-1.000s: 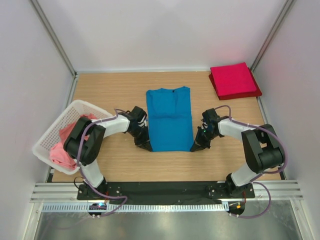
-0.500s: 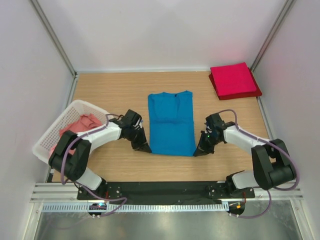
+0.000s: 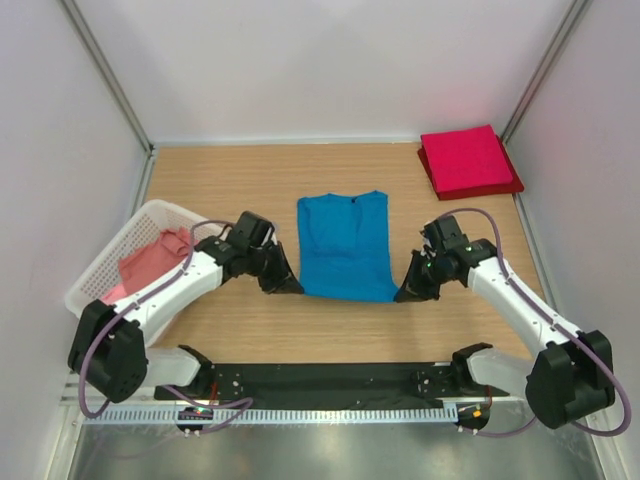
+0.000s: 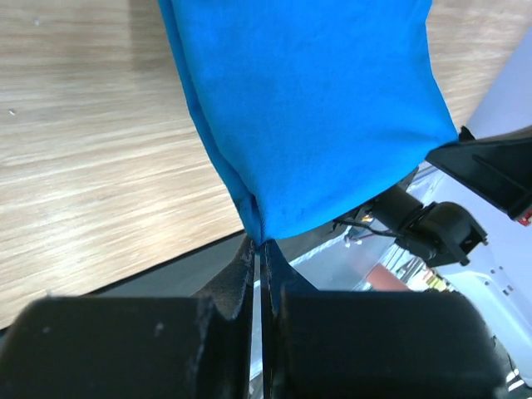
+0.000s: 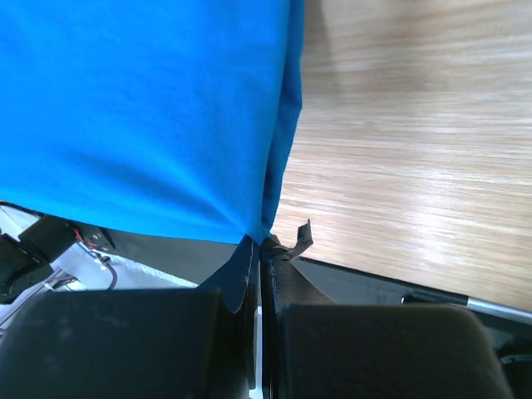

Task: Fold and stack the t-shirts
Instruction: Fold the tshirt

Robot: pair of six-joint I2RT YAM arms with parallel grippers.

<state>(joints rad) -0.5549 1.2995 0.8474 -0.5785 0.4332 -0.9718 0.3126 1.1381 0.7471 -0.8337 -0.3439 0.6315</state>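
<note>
- The left gripper [image 3: 292, 287] and right gripper [image 3: 403, 295] are each clamped on a near corner of the blue t-shirt [image 3: 343, 245], mid-table.
- The white basket [image 3: 101, 270] holding pink shirts [image 3: 150, 263] sits left.
- The folded red shirt [image 3: 465, 160] lies far right, well apart.

Both arms extend forward and inward, wrists low. Left gripper [image 3: 296, 289] and right gripper [image 3: 402, 295], jaws closed, each pinch a near corner of the blue t-shirt [image 3: 345, 250].

Blue t-shirt [image 4: 307, 108] partly outside wrist views
</note>
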